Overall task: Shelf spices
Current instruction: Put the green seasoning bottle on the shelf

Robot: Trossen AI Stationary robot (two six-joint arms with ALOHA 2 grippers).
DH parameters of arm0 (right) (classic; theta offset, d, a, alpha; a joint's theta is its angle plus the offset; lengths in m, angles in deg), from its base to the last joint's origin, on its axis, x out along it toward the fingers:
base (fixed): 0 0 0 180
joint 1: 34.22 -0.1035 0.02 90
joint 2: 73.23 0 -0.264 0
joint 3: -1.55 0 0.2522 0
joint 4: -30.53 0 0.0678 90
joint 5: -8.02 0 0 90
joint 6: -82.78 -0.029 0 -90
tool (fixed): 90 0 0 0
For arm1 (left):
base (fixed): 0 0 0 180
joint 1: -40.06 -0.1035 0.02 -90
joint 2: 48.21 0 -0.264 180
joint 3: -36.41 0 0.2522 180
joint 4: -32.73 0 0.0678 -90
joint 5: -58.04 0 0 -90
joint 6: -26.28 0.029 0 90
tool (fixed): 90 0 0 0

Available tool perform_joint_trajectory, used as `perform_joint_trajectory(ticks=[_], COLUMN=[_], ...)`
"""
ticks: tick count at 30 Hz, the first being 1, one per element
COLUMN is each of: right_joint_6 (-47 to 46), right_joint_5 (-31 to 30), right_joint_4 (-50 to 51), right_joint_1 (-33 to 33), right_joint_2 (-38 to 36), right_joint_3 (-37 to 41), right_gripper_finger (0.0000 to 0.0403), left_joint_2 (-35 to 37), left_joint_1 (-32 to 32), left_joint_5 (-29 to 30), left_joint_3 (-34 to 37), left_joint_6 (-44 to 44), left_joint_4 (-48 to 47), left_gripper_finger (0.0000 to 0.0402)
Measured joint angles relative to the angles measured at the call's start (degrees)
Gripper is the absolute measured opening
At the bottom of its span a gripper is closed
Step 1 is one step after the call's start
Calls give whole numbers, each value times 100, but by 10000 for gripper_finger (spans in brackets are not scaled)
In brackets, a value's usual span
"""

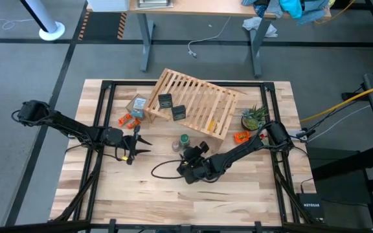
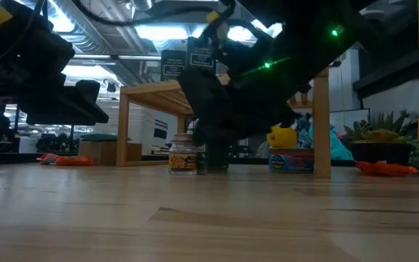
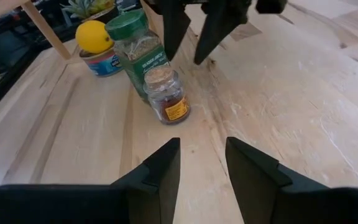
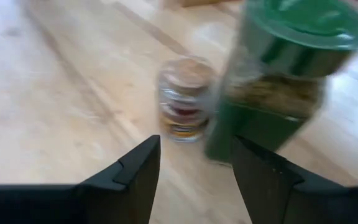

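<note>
Nearest, the right gripper [image 4: 194,180], fingers apart and empty, faces the green jar [image 4: 278,81] and tiny glass jar [image 4: 184,99] standing together mid-table, front of the shelf [image 1: 196,100]; closing off-centre could topple either, while the open left gripper [image 1: 136,146] waits nearby.

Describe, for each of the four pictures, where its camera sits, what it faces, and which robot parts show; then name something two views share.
High: overhead, straight down; both arms, shelf.
Low: tabletop height, facing the room; dark arms overhead.
Left wrist: faces green jar and small glass jar; own open fingers below, right arm's beyond.
Right wrist: same jars, close; own open fingers.
Shared: both wrist views show both jars.
</note>
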State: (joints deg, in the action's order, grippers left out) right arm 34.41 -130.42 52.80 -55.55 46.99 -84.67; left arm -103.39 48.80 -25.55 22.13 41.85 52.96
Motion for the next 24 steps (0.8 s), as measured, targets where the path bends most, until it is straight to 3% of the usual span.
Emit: perform_joint_trajectory(ticks=[10,24], right_joint_6=[539,535], right_joint_5=[222,-831], right_joint_4=[-451,-200], right_joint_1=[-74,-549], right_joint_2=[-2,-9], right_joint_3=[0,-2], right_gripper_finger=[198,198], left_joint_2=[0,-4], left_joint_1=[0,1], left_joint_5=[23,22], left_joint_3=[0,-2], left_joint_6=[3,-192], left_joint_4=[-46,-94], left_gripper_finger=[123,123])
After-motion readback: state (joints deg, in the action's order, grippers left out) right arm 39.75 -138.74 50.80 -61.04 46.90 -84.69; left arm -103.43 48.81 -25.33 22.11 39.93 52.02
